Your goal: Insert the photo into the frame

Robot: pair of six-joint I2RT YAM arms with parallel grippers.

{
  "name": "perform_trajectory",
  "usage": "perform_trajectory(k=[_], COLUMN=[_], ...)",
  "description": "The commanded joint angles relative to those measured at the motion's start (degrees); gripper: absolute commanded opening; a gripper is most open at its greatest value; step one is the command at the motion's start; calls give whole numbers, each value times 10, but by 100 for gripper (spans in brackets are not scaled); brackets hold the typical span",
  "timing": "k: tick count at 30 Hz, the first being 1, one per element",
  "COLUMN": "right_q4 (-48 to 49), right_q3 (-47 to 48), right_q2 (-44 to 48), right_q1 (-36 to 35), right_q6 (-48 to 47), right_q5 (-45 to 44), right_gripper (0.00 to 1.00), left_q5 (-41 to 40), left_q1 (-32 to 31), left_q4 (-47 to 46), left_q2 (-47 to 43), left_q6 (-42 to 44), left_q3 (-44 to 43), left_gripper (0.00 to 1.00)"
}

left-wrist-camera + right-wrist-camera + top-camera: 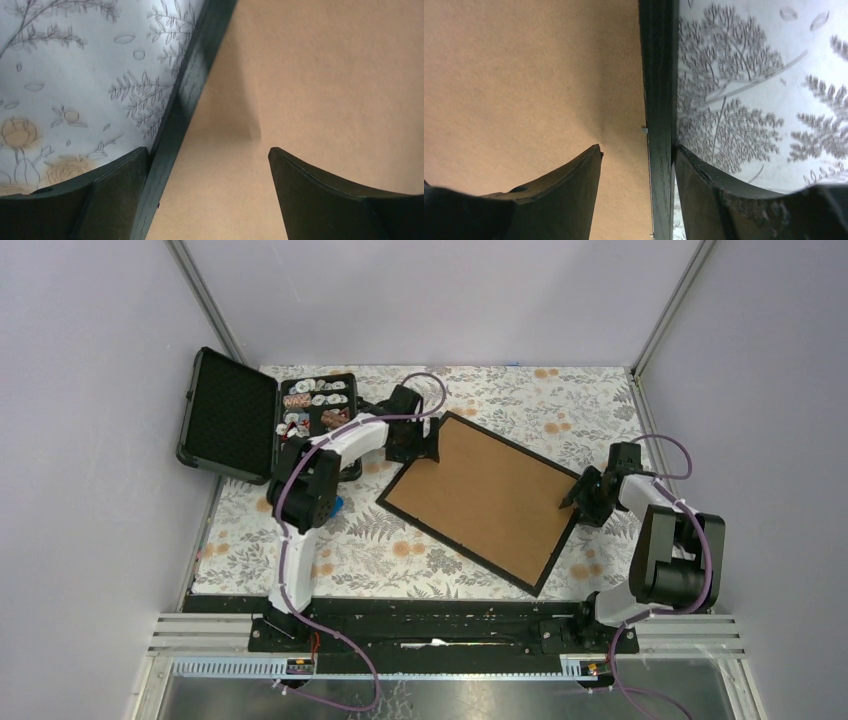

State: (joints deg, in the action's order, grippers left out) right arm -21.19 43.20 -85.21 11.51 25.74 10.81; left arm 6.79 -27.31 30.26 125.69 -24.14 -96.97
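Observation:
The frame (480, 495) lies face down and askew on the table, its brown back board up and its thin black moulding around it. The photo is hidden. My left gripper (425, 445) is at the frame's far left corner. In the left wrist view it (209, 150) stands open astride the moulding (185, 100), one finger outside against the edge, the other over the board. My right gripper (578, 498) is at the frame's right edge. In the right wrist view it (638, 148) straddles the moulding (659, 75), the outer finger touching it, the inner finger apart over the board.
An open black case (228, 412) with foam lining sits at the far left, beside a compartment of small round items (315, 405). A floral cloth (400, 550) covers the table. Grey walls close in on three sides.

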Motion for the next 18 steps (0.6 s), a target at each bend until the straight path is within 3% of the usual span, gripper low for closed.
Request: perform_trajectory(k=[1, 4, 8, 15, 18], right_q4=[42, 43, 43, 8, 15], right_q3=[68, 116, 183, 235, 221], right_q2=[-48, -107, -179, -243, -241], right_q1=[-3, -3, -3, -2, -3], right_q6=[6, 2, -8, -56, -60], right_q5=[35, 44, 54, 16, 9], right_gripper=[62, 62, 65, 68, 68], left_q5=[129, 176, 169, 55, 56], left_q1=[-2, -10, -30, -14, 12], left_q4=[-26, -79, -95, 21, 61], left_q2=[-79, -142, -202, -287, -288], left_q6=[-63, -100, -111, -28, -7], left_q3=[138, 235, 306, 295, 283], left_gripper=[94, 93, 94, 99, 96])
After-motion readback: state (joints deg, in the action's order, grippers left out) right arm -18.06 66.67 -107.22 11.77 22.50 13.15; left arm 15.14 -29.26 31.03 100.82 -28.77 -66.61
